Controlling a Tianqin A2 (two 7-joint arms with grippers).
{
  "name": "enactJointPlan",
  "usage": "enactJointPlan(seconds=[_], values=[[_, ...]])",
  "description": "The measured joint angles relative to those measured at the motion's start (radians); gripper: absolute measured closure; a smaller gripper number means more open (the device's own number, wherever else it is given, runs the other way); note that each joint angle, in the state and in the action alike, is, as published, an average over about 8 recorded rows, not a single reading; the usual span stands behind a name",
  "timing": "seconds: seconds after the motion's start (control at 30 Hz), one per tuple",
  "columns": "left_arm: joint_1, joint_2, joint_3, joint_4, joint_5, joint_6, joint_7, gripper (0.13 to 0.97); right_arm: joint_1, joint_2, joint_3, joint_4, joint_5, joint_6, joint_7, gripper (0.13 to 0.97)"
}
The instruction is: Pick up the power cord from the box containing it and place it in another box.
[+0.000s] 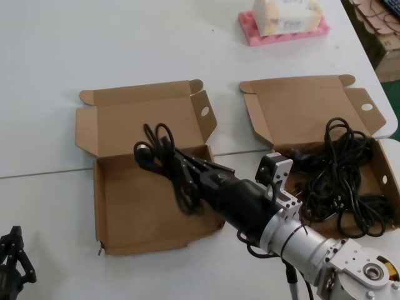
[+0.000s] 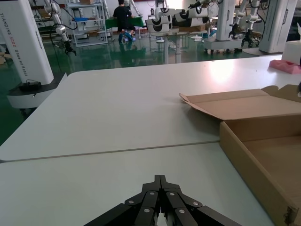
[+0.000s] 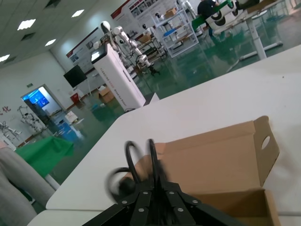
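Observation:
My right gripper is shut on the power cord, a slim black hank with its loops and plug sticking out past the fingertips. It holds the cord above the floor of the left brown box, which has nothing else in it. The right wrist view shows the gripper with the cord's loops before that box's flap. The right brown box holds a bulky heap of black cords. My left gripper is shut and empty, parked low at the near left.
A pink foam tray with a white carton stands at the far right. The table's right edge runs close to the right box. A seam between two tabletops crosses at the left. The left box's side wall shows in the left wrist view.

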Motion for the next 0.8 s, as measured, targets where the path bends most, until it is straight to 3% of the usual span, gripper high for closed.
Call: enactJointPlan(seconds=[0.33, 0.63, 0.8], values=[[0.000, 0.000, 0.000, 0.000, 0.000, 0.000, 0.000, 0.934, -0.006, 0.024, 0.000, 0.005, 0.003, -0.028, 0.000, 0.889], [0.000, 0.000, 0.000, 0.000, 0.000, 0.000, 0.000, 0.934, 0.000, 0.055, 0.046, 0.094, 0.019, -0.013, 0.000, 0.778], [0.000, 0.000, 0.000, 0.000, 0.000, 0.000, 0.000, 0.934, 0.033, 0.094, 0.100, 0.167, 0.036, 0.020, 0.000, 0.668]])
